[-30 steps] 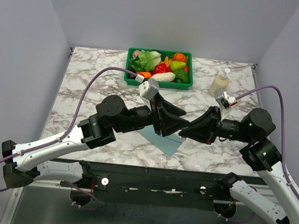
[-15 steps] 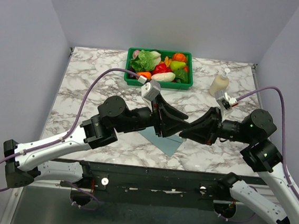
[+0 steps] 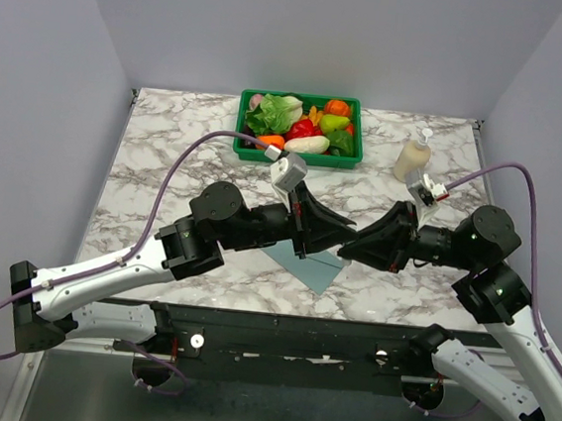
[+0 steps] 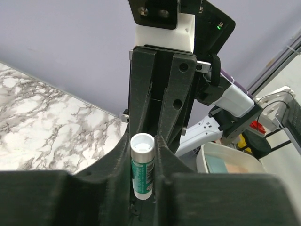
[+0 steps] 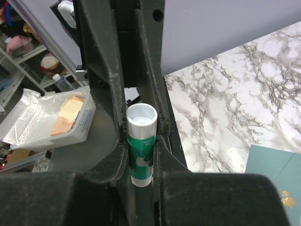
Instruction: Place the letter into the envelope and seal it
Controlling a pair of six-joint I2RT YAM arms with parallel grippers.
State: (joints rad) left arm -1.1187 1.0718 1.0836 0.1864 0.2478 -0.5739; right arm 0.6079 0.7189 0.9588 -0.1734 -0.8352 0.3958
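Left gripper (image 3: 346, 228) and right gripper (image 3: 343, 247) are meeting tip to tip, both pinching narrow on one smooth green-and-white cylindrical glue stick (image 4: 142, 170), hovering over the flat teal paper envelope (image 3: 310, 270) lying on the glossy veined marble table (image 3: 166, 160), plain grey walls (image 3: 308, 34) around.

One marble table (image 3: 166, 160). One teal envelope (image 3: 310, 268) near six o'clock. One glue stick (image 4: 142, 172). One green basket (image 3: 341, 161) at twelve o'clock, its vegetables (image 3: 275, 112) too jumbled to count. One pump bottle (image 3: 411, 158) at two o'clock. Two robot arms: left arm (image 3: 225, 220), right arm (image 3: 463, 238).
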